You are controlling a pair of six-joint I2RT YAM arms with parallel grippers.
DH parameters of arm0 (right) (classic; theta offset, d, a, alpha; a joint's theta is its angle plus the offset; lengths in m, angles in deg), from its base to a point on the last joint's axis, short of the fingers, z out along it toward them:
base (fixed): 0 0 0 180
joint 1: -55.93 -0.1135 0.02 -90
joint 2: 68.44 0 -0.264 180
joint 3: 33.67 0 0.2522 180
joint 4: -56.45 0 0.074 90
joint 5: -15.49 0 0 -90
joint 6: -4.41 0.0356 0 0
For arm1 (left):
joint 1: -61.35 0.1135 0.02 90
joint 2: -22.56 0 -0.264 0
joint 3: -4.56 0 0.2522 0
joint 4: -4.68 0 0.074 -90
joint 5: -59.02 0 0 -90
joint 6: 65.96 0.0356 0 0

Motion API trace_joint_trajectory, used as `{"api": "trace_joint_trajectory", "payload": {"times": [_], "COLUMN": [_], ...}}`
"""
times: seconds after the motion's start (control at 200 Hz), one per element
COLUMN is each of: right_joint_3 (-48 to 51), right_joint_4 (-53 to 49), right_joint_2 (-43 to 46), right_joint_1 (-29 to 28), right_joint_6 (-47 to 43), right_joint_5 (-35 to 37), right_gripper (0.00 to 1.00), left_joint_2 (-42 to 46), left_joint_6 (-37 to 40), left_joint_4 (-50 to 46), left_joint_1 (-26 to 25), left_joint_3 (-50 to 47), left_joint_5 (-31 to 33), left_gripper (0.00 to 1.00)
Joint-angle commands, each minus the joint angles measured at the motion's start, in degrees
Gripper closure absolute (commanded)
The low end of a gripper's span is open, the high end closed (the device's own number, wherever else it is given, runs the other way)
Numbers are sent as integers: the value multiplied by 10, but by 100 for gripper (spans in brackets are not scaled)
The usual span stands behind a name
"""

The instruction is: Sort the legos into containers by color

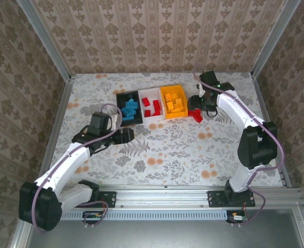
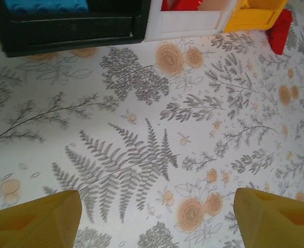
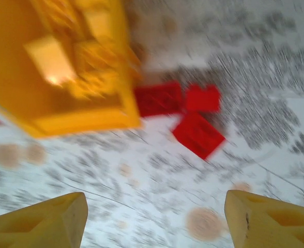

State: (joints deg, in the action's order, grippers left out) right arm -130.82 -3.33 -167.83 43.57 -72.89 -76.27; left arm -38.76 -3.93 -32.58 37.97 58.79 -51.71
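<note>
Three bins stand side by side at the back of the table. The black bin [image 1: 122, 98] holds blue legos [image 1: 131, 109], the white bin [image 1: 143, 106] holds red legos [image 1: 152, 106], and the orange bin [image 1: 173, 91] holds orange legos [image 1: 175, 103]. Three loose red legos [image 1: 195, 115] lie on the cloth just right of the orange bin [image 3: 64, 103], and they appear blurred as red legos [image 3: 198, 134] in the right wrist view. My right gripper [image 3: 154, 219] hovers open near them with nothing between its fingers. My left gripper [image 2: 157, 219] is open and empty over bare cloth, in front of the black bin [image 2: 69, 31].
A floral cloth [image 1: 183, 150] covers the table, bounded by a metal frame and wallpapered walls. The white bin's front wall [image 2: 188, 23] and an orange bin corner [image 2: 255, 18] sit at the top of the left wrist view, with a red lego [image 2: 280, 31] beside them.
</note>
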Motion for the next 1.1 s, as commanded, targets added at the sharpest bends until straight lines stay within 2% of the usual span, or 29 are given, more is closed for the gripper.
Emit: {"api": "trace_joint_trajectory", "payload": {"times": [0.0,0.07,0.12,0.305,0.88,0.96,1.095], "right_joint_3": [35,46,42,15,-65,-72,-66], "right_joint_4": [-3,13,15,5,24,26,38], "right_joint_2": [-9,-29,-50,-124,-227,-233,-232], "right_joint_1": [-5,-5,-5,-3,13,19,27], "right_joint_6": [-96,-122,-135,-156,-156,-153,-146], "right_joint_5": [67,82,92,133,94,77,49], "right_gripper": [26,25,25,24,26,29,41], "left_joint_2": [-21,-32,-36,-32,-53,-56,-58], "left_joint_6": [-26,-31,-33,-26,-30,-31,-33], "left_joint_4": [52,62,66,53,61,60,61], "left_joint_1": [-20,-23,-44,-46,-41,-41,-41], "left_joint_3": [-4,-5,-6,-9,-15,-14,-12], "left_joint_5": [-25,-26,-25,-20,-16,-15,-14], "left_gripper": [21,21,21,20,19,19,18]}}
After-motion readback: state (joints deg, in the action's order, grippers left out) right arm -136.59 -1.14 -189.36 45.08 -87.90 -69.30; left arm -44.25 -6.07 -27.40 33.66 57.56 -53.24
